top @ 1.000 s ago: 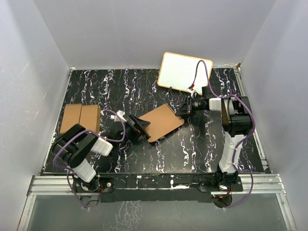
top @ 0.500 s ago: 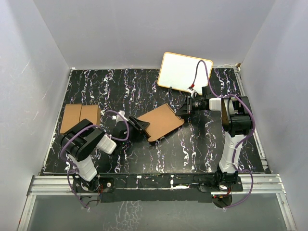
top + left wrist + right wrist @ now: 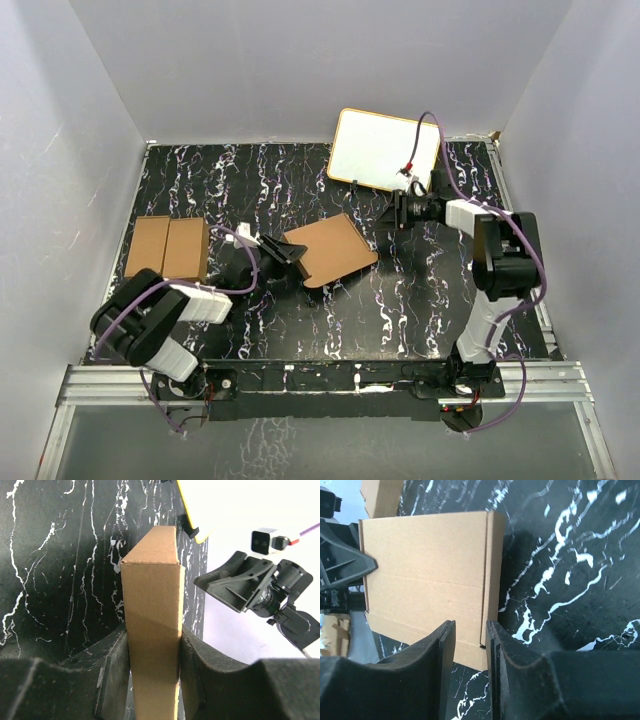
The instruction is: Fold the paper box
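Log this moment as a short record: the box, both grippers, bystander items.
box: slim brown cardboard carton, between the two grippers
left gripper: shut on one end of the carton
right gripper: open, apart from the carton
others: twin brown cardboard cartons at the left edge; white board with yellow rim at the back

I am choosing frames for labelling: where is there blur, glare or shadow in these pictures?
Top external view: even light, all sharp, the white board very bright. Left wrist view: the paper box sharp, the left gripper's fingers dark and soft, the board washed out. Right wrist view: the box sharp, the right gripper's fingers soft, a shadow along its right edge.
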Robot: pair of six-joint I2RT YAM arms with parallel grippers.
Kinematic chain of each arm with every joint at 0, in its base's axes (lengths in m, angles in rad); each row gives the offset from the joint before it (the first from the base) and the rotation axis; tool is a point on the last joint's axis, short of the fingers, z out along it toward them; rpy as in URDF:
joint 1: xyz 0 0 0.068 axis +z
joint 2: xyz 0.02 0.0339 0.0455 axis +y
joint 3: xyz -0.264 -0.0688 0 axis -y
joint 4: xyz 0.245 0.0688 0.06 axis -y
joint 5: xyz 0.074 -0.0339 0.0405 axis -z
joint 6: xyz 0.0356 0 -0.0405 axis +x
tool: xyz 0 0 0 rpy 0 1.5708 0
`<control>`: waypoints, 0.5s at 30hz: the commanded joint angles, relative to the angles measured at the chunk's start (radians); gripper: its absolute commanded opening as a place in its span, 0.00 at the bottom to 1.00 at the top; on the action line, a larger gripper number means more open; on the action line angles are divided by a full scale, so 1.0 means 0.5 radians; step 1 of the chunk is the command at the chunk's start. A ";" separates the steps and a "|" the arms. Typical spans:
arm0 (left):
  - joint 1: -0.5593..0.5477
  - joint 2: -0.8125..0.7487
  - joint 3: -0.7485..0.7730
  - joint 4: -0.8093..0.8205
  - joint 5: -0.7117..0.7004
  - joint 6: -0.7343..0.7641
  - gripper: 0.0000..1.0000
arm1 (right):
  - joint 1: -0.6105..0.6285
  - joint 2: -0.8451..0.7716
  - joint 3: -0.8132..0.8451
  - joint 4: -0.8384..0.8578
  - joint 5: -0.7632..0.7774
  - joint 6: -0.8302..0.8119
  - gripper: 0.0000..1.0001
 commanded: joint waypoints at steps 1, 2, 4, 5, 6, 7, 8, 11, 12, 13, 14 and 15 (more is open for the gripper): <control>0.005 -0.250 0.020 -0.254 -0.060 0.006 0.30 | -0.034 -0.286 0.033 -0.024 -0.109 -0.229 0.37; 0.011 -0.288 0.030 -0.304 -0.054 -0.002 0.30 | -0.035 -0.325 0.039 -0.054 -0.133 -0.295 0.38; 0.026 -0.357 0.058 -0.418 -0.031 -0.037 0.30 | -0.035 -0.437 0.036 -0.128 -0.211 -0.454 0.40; 0.036 -0.401 0.081 -0.499 -0.019 -0.057 0.29 | -0.033 -0.484 0.022 -0.145 -0.239 -0.563 0.42; 0.046 -0.438 0.109 -0.586 -0.003 -0.073 0.29 | -0.032 -0.539 0.002 -0.163 -0.273 -0.656 0.45; 0.054 -0.476 0.141 -0.684 0.006 -0.093 0.28 | -0.030 -0.598 -0.026 -0.174 -0.312 -0.761 0.49; 0.061 -0.509 0.177 -0.781 0.014 -0.111 0.27 | -0.023 -0.659 -0.065 -0.167 -0.340 -0.843 0.53; 0.075 -0.605 0.300 -1.112 0.027 -0.165 0.27 | 0.025 -0.895 -0.243 -0.051 -0.391 -1.118 0.74; 0.080 -0.633 0.344 -1.222 0.030 -0.185 0.26 | 0.052 -0.995 -0.336 0.040 -0.397 -1.200 0.88; 0.091 -0.654 0.387 -1.324 0.033 -0.211 0.26 | 0.078 -1.095 -0.459 0.180 -0.399 -1.259 0.98; 0.098 -0.673 0.435 -1.445 0.038 -0.247 0.26 | 0.104 -1.207 -0.586 0.354 -0.374 -1.256 0.99; 0.106 -0.682 0.491 -1.548 0.048 -0.276 0.26 | 0.139 -1.309 -0.766 0.562 -0.333 -1.232 0.99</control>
